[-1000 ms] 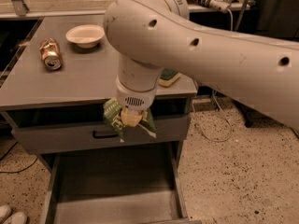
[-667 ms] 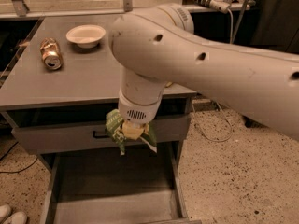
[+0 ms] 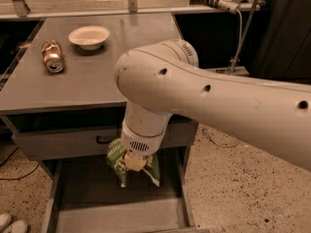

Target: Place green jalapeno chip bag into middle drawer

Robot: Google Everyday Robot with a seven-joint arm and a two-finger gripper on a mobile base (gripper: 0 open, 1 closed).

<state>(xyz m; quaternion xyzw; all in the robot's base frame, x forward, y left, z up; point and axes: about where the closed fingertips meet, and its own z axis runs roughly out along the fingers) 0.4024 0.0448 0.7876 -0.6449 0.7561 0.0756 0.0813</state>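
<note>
The two-finger gripper (image 3: 135, 162) is clamping the crinkly green foil chip bag (image 3: 116, 155) by its top over the grey metal drawer (image 3: 116, 215). Likely light, limp, slippery.

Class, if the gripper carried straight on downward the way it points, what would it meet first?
Probably the grey floor of the middle drawer: the gripper, shut on the green jalapeno chip bag, hangs over it, though depth is unclear.

Thick cream-white tubular arm (image 3: 218, 96), dark round holes along shell; vented wrist collar (image 3: 141, 146); pale-yellow gripper (image 3: 135, 162) above middle drawer (image 3: 116, 217).
</note>
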